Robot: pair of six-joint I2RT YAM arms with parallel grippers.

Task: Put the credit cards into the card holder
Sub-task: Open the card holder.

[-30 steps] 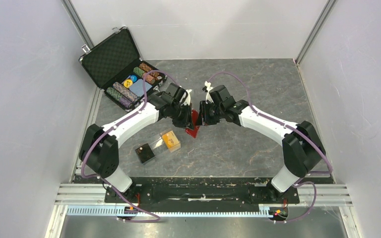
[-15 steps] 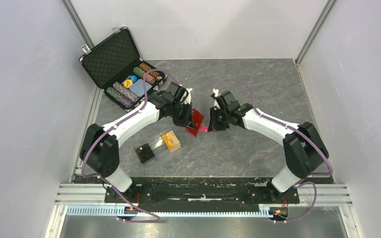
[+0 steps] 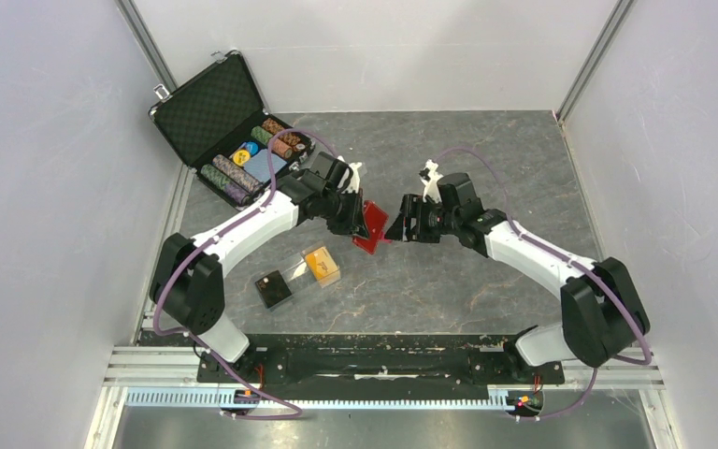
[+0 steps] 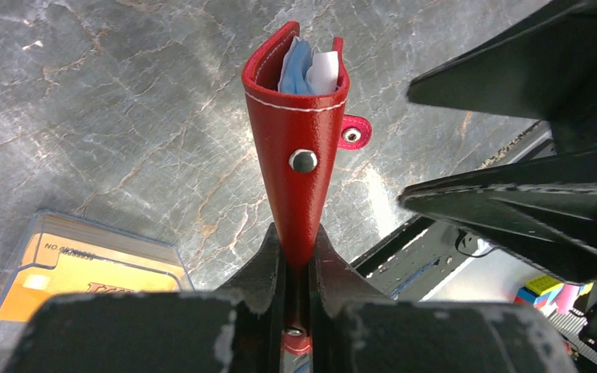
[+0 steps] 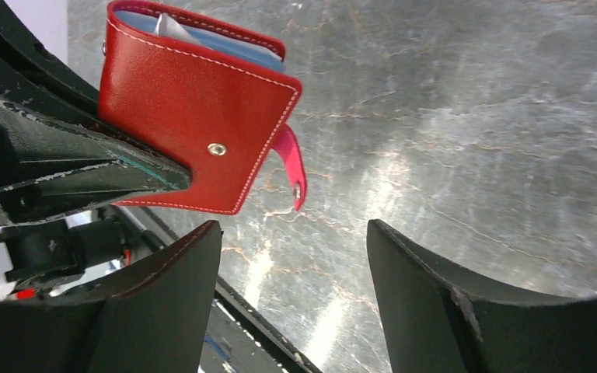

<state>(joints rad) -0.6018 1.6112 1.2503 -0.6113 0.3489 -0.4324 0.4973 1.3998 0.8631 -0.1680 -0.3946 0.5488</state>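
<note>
We see the small red leather-like card holder [image 4: 299, 155], a pale blue plastic card [image 4: 294, 66] inside, off the grey marbled table [image 3: 486, 159] — pinched at its fold by the closed left gripper [image 4: 299, 252] — the right gripper [image 5: 294, 233] beside it gaping, empty.

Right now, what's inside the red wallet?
A pale blue card and a white slip poke out of the red wallet at its open top. Anything deeper is hidden by its cover.
</note>
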